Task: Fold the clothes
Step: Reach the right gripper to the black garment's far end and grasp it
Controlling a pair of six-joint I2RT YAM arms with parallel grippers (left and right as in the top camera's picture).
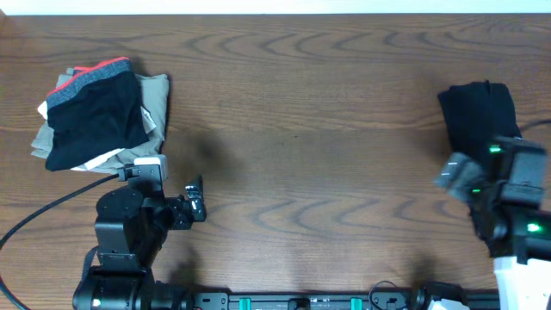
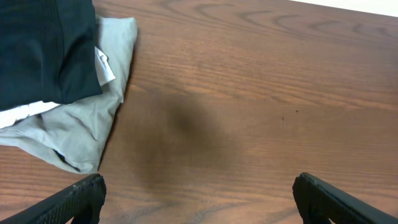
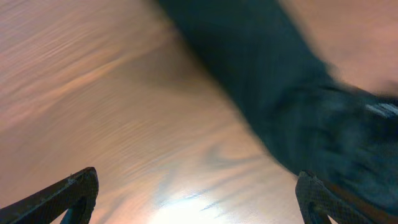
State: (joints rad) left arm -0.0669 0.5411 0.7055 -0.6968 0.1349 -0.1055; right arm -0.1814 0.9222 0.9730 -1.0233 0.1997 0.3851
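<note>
Clothes [image 1: 478,112]: black bundle, bunched on the wood at the right side of the desk [image 1: 327,103]. Desk is dark brown woodgrain, with glare in the right wrist view. A pale strip [image 1: 275,5] runs along its far edge. Far left: stack of khaki garments [image 1: 157,99] with a black garment [image 1: 95,120] on top, grey band and red-orange trim. Right tool [image 3: 199,196]: jaws spread wide, gripping nothing, at the bundle's near end. Left tool [image 2: 199,193]: also wide, gripping nothing, near the stack.

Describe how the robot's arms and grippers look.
The left arm is black, with a pale wrist block and a trailing black cable. The right arm is black and grey, with green lights. The left gripper and right gripper have black fingers.
</note>
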